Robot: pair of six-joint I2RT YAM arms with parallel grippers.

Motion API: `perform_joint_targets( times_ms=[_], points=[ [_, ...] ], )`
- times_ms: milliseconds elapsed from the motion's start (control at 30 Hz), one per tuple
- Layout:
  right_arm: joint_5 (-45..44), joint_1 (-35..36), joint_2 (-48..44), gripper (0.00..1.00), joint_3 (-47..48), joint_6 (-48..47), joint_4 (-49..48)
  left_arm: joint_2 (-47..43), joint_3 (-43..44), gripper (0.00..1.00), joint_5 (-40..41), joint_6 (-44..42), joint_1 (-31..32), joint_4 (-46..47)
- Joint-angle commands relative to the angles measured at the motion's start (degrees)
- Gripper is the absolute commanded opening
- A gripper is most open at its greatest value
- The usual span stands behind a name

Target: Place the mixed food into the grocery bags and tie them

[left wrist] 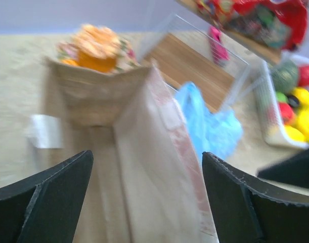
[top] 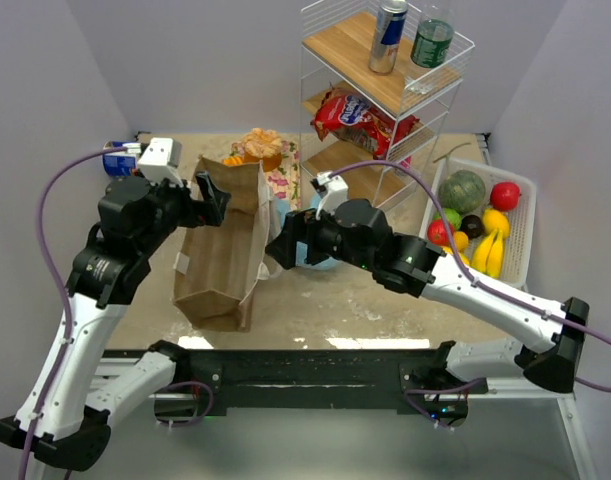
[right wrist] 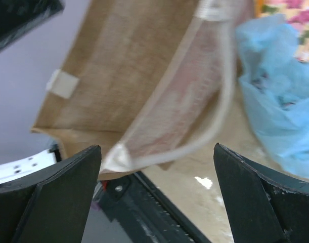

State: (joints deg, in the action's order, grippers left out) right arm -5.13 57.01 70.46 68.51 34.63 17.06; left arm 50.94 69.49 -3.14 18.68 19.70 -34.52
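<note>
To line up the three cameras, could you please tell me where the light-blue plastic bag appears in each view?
Top external: the light-blue plastic bag is just right of centre, only partly visible.
Left wrist: it is right of centre, beyond the paper bag's right edge.
Right wrist: it fills the upper right.
Shared landmark: the brown paper bag, directly left of the blue bag in all three views.

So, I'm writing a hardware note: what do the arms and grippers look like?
The left arm and right arm match: white links, black joints, a purple cable looping along each. The left gripper and right gripper each have two broad black fingers with ridged edges.
</note>
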Motion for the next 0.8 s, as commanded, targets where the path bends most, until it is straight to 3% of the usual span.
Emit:
perform_joint_targets(
  times_ms=[0, 33, 133, 400, 433, 500, 533, 600, 633, 667, 733, 767],
  points=[
    [-5.7, 3.5, 3.5, 0.95, 6.3, -0.1, 3.8, 0.6, 5.6, 0.96, 19.7, -5.9, 0.1, -9.9],
    [-6.4, 4.0, 5.4, 0.94, 6.9, -0.1, 4.0, 1.3, 5.8, 0.96, 24.0, -6.0, 0.1, -11.7],
    [-9.3, 4.7, 8.7, 0.93, 9.3, -0.3, 5.8, 2.2, 5.3, 0.99, 26.5, -5.1, -0.4, -17.2],
    [-13.2, 4.8, 13.9, 0.88, 9.3, -1.1, 5.3, -0.6, -4.9, 0.96, 15.9, -3.4, -1.3, -14.0],
    [-13.5, 4.8, 14.3, 0.84, 9.0, -1.7, 5.0, -0.9, -5.9, 0.91, 13.9, -3.3, -1.3, -13.0],
    [-13.6, 4.7, 14.9, 0.69, 8.6, -2.1, 4.4, -1.4, -8.0, 0.69, 12.8, -3.2, -1.3, -10.9],
    [-13.7, 4.8, 15.0, 0.61, 8.6, -2.9, 4.3, -1.3, -8.6, 0.5, 12.0, -3.2, -1.3, -10.4],
    [-15.1, 4.7, 14.5, 0.3, 8.9, -4.0, 5.1, -1.5, -8.8, 0.31, 11.6, -3.2, -1.3, -9.0],
    [-16.0, 4.7, 14.3, 0.19, 9.2, -4.8, 5.9, -1.5, -9.0, 0.15, 11.0, -3.9, -1.3, -7.8],
    [-18.7, 4.7, 13.7, 0.04, 9.7, -5.3, 7.7, -1.8, -9.1, 0.1, 10.6, -4.4, -1.3, -7.1],
    [-21.1, 4.3, 11.8, 0.0, 10.1, -6.9, 9.7, -2.0, -9.3, 0.0, 9.5, -5.7, -1.3, -5.5],
    [-22.3, 4.1, 11.0, 0.0, 10.2, -7.6, 11.7, -1.8, -9.4, 0.0, 9.3, -6.1, -1.3, -4.9]
  ],
)
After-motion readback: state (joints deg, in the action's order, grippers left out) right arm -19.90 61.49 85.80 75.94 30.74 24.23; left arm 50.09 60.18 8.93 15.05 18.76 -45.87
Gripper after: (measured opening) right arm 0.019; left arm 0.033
